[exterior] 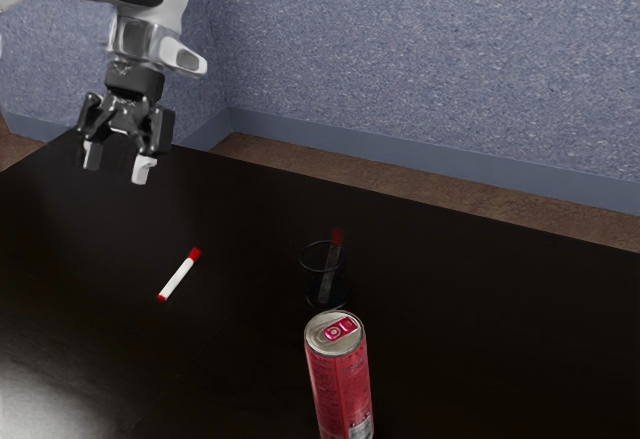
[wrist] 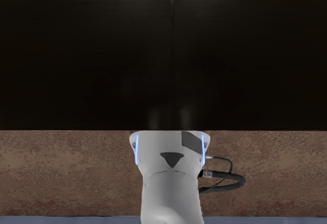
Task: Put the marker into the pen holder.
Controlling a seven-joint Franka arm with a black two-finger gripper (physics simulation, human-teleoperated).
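Though partly glossy, black table [exterior: 230, 359], brown floor [exterior: 300, 162], blue-grey walls [exterior: 420, 49] beyond.

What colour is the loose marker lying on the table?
The marker has a white barrel with red at both ends, seen best in the exterior view.

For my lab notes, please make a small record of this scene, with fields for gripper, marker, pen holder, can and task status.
gripper: open, raised, holding nothing
marker: white with red ends, lying on the table
pen holder: upright, with a red-topped pen leaning inside
can: red, upright, near the pen holder
task status: loose marker not yet in holder
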